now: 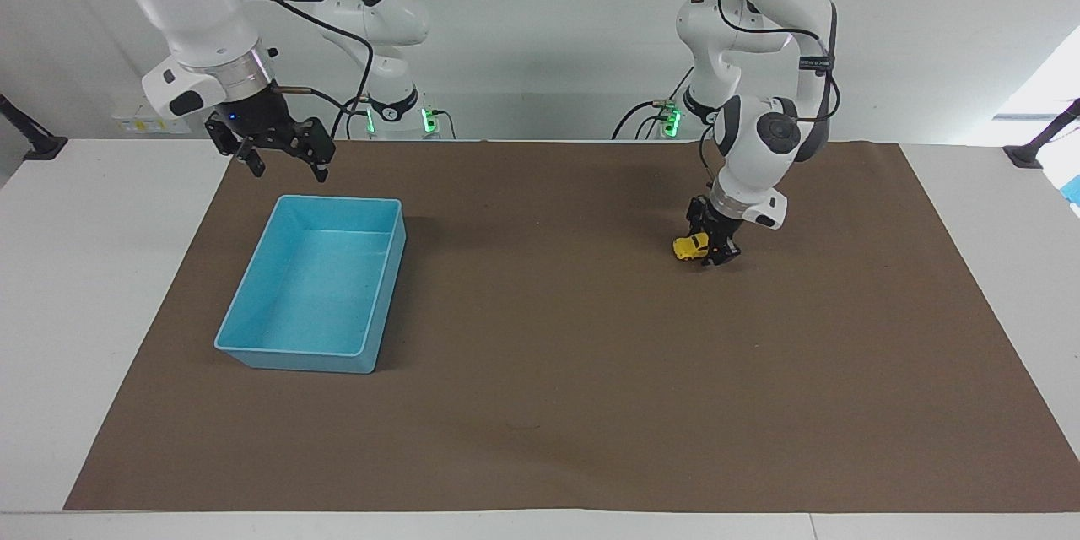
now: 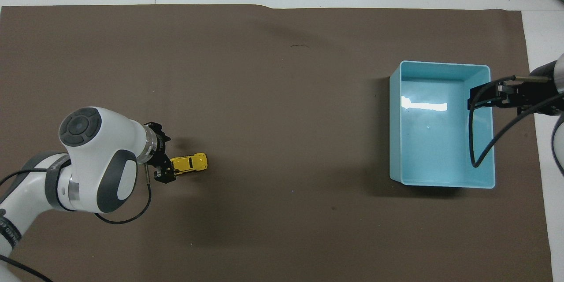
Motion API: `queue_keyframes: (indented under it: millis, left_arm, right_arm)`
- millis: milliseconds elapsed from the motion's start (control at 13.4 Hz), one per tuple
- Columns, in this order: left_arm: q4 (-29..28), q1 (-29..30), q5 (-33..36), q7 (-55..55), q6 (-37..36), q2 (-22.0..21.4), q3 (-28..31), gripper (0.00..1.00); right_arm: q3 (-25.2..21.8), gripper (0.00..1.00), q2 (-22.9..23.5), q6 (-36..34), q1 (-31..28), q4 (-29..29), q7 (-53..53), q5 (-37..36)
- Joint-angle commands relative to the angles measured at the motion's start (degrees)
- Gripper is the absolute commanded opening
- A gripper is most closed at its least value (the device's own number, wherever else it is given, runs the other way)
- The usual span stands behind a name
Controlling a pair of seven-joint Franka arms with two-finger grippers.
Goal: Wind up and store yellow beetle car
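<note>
facing view: one yellow beetle car [image 1: 690, 246] sits on the brown surface [image 1: 540, 405] toward the left arm's end. the left pincer [image 1: 717, 251] is low at its rear; whether it grips cannot be told. the right pincer [image 1: 285, 162] waits, fingers spread, above the rim of one blue bin [image 1: 253, 304] nearest the robots.

overhead view: the car [image 2: 190, 163] lies lengthwise, well apart from the bin [image 2: 396, 132], with the left pincer [image 2: 164, 172] at its tail. winding likely needs wheels pressed down and a straight backward drag.
</note>
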Motion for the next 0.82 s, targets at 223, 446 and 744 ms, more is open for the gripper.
queue_keyframes:
  millis: [223,446,744]
  left_arm:
    - [4.9,0.4,0.4,-0.7,-4.4,1.1,-0.2,1.0]
    - [5.9,0.6,0.8,-0.2,-3.8,1.6,-0.2,1.0]
    - [8.6,0.7,0.9,5.3,-3.6,2.1,-0.3,1.0]
  right_arm:
    - [0.5,1.0,-0.4,-0.6,-0.8,0.0,-0.9,0.3]
    - [0.5,1.0,-0.4,-0.6,-0.8,0.0,-0.9,0.3]
    - [0.5,1.0,-0.4,-0.6,-0.8,0.0,-0.8,0.3]
